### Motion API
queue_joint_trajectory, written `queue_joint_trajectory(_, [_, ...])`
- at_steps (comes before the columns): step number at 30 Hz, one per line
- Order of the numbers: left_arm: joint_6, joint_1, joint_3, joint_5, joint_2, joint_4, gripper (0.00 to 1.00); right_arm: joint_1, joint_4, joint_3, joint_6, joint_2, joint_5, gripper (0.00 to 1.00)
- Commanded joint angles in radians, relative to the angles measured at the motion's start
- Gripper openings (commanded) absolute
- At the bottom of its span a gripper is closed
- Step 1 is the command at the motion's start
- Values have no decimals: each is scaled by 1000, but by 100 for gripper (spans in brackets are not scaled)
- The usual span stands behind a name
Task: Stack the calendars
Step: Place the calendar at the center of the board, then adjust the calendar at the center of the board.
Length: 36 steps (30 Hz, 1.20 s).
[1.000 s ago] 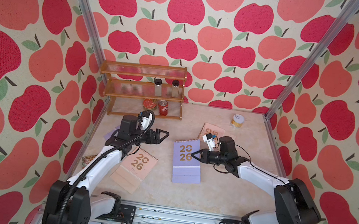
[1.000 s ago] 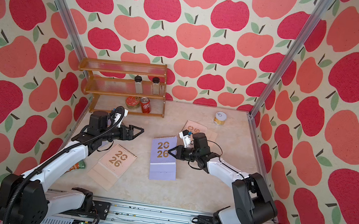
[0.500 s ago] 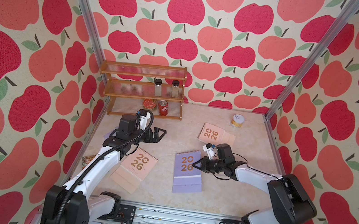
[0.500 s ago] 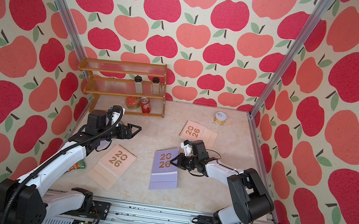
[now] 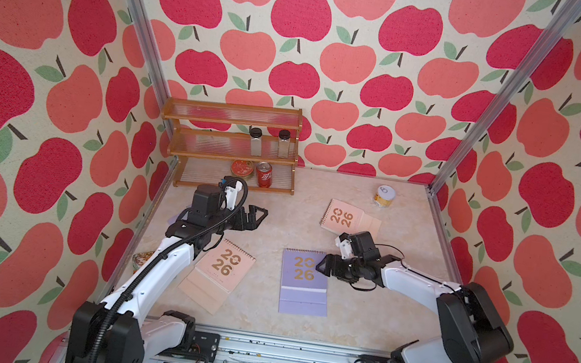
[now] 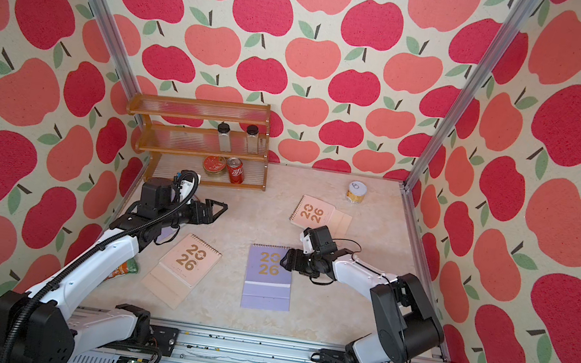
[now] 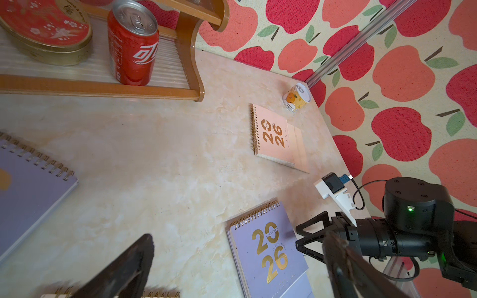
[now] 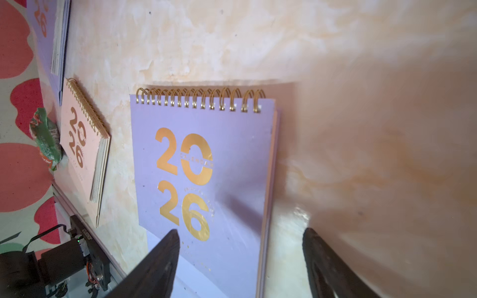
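A lavender calendar (image 5: 303, 284) (image 8: 206, 165) lies flat in the middle of the table. My right gripper (image 5: 323, 266) (image 8: 240, 233) is open and straddles its right edge, holding nothing. A peach calendar (image 5: 217, 276) lies at the front left and another peach calendar (image 5: 347, 219) at the back right. A second lavender calendar (image 7: 28, 201) (image 8: 44, 25) lies by the left wall, mostly hidden under the left arm in both top views. My left gripper (image 5: 260, 217) (image 7: 237, 237) hangs open and empty above the table in front of the rack.
A wooden rack (image 5: 232, 143) stands at the back left with a red can (image 5: 263, 179), a round tin (image 5: 242, 168) and two jars. A small yellow can (image 5: 384, 196) sits at the back right. A green-orange snack packet (image 6: 122, 270) lies by the left wall.
My right gripper, shut on the middle lavender calendar before, brought it a little toward the front and has now opened, so the calendar lies flat. The left arm barely shifted.
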Motion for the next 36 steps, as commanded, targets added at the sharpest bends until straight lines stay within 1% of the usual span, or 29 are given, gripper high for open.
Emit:
queue_joint_trajectory(1, [22, -8, 42, -36, 21, -27, 100, -116, -168, 32, -88, -95, 102, 91])
queue_joint_trajectory(2, [29, -19, 56, -58, 38, -41, 100, -169, -194, 37, -111, -112, 111, 93])
queue_joint_trajectory(5, [46, -46, 90, -74, 86, -48, 100, -325, -234, 57, -169, -133, 99, 94])
queue_joint_trajectory(7, [44, -62, 106, -69, 115, -29, 100, -395, -251, 75, -201, -123, 93, 94])
queue_joint_trajectory(9, [35, -70, 120, -66, 150, -11, 99, -444, -254, 91, -226, -99, 78, 93])
queue_joint_trajectory(13, [27, -89, 151, -54, 213, 6, 100, -506, -231, 122, -244, -33, 55, 92])
queue_joint_trajectory(16, [26, -106, 173, -51, 243, 7, 100, -524, -189, 146, -237, 25, 65, 90])
queue_joint_trajectory(22, [21, -110, 193, -34, 280, 4, 100, -526, -97, 207, -211, 152, 62, 89])
queue_joint_trajectory(29, [5, -109, 195, -27, 291, 12, 100, -523, -77, 274, -223, 271, 47, 88])
queue_joint_trajectory(33, [3, -109, 202, -26, 300, 8, 100, -499, -47, 292, -218, 322, 23, 86])
queue_joint_trajectory(36, [3, -109, 215, -18, 310, -2, 100, -451, -32, 303, -216, 348, 27, 86])
